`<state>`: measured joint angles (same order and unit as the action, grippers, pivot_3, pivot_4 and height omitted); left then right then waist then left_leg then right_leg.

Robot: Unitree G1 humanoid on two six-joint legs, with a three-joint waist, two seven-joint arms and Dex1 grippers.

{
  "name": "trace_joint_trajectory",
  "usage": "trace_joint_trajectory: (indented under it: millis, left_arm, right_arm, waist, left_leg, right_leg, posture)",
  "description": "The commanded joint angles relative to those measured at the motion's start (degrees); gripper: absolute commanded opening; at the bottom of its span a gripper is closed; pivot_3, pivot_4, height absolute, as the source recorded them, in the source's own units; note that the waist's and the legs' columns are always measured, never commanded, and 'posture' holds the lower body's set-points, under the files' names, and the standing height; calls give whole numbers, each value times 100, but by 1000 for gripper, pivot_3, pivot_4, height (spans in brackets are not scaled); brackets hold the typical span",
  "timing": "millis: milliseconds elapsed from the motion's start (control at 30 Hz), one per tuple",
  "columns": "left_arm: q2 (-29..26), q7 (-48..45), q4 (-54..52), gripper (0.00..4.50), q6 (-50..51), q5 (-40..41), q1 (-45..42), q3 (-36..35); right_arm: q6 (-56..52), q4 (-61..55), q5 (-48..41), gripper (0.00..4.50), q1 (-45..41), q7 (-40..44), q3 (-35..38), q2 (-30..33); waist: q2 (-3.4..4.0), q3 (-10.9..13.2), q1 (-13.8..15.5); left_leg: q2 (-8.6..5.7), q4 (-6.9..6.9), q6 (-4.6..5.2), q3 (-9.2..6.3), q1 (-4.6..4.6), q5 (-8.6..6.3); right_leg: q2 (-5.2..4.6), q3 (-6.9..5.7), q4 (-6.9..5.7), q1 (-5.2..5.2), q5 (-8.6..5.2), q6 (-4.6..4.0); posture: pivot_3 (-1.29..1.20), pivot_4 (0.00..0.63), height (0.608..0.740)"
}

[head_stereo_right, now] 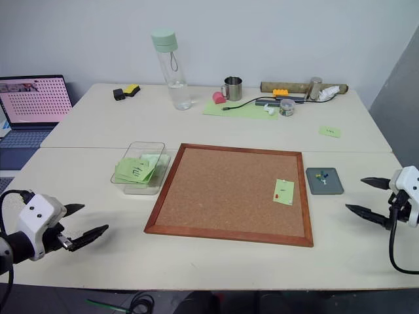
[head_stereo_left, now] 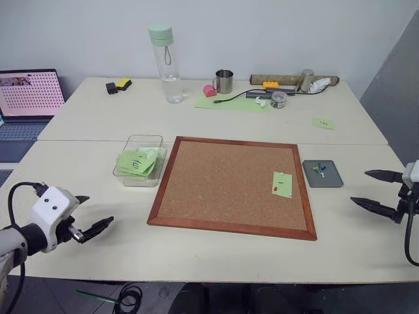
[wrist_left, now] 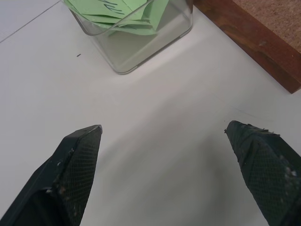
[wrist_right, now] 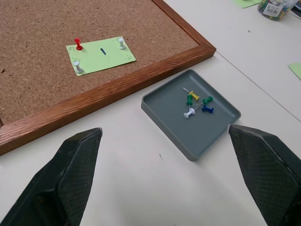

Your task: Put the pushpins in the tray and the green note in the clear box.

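No brand or printed label readable anywhere. Only writing: a short dark handwritten stroke on the green note (wrist_right: 100,55), plus dark scribbles, illegible, on the green slips stacked in the clear box (head_stereo_left: 126,175). Laptop (head_stereo_left: 29,97) at the far left edge of the table (head_stereo_left: 216,252), screen lit with a pink dotted pattern, no legible text.

Left gripper (head_stereo_left: 90,218) hovering over bare tabletop near the front left edge, black fingers (wrist_left: 70,169) spread wide, holding nothing, touching nothing — clear box just ahead of them in the wrist view. Right gripper (head_stereo_right: 368,197) over the table at the right edge, fingers (wrist_right: 70,179) likewise spread wide and empty, the tray (wrist_right: 162,115) lying ahead between them.

Green note pinned flat on the cork board (head_stereo_left: 222,183), near its right-hand frame, about midway between the front and back corners. Three pushpins stuck in it: a red pin (wrist_right: 78,44) at one corner, two white pins (wrist_right: 122,43) at two others. Tray just right of the board's wooden frame, apart from it, holding loose pins (wrist_right: 197,104) — yellow, green, blue and white among them, lying in a small cluster. Clear box just left of the board.

Farther back: a water bottle (head_stereo_left: 166,64) with a pale green cap, a metal mug (head_stereo_left: 224,81), a large green sheet (head_stereo_left: 232,102), another small green slip (head_stereo_left: 323,123) lying alone toward the right.
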<state>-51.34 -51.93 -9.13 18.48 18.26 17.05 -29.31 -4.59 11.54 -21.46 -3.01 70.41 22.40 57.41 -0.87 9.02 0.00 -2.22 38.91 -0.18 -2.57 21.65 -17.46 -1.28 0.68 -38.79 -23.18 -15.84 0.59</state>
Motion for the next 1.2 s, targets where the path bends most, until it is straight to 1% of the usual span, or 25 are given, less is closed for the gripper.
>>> trace_joint_trajectory:
  millis: [33,533,1200]
  left_arm:
    - [20,-22,-83,4486,-22,155,-67,-266]
    - [43,99,-55,4486,56,55,-29,-155]
    - [102,90,-27,4486,63,152,-135,-78]
  right_arm:
    - [92,36,10,4500,-98,-32,113,105]
    - [45,85,-70,4500,-353,-80,-44,-21]
    - [116,47,-45,4500,-271,-22,-83,-34]
  waist:
    - [0,0,1]
    - [0,0,4]
    - [0,0,2]
  left_leg:
    - [0,0,0,0,0,0]
    - [0,0,0,-1,0,0]
    - [0,0,0,0,0,0]
  right_leg:
    - [0,0,0,0,0,0]
    - [0,0,0,0,0,0]
    - [0,0,0,0,0,0]
  posture:
    - [0,150,740]
    - [0,150,740]
    - [0,150,740]
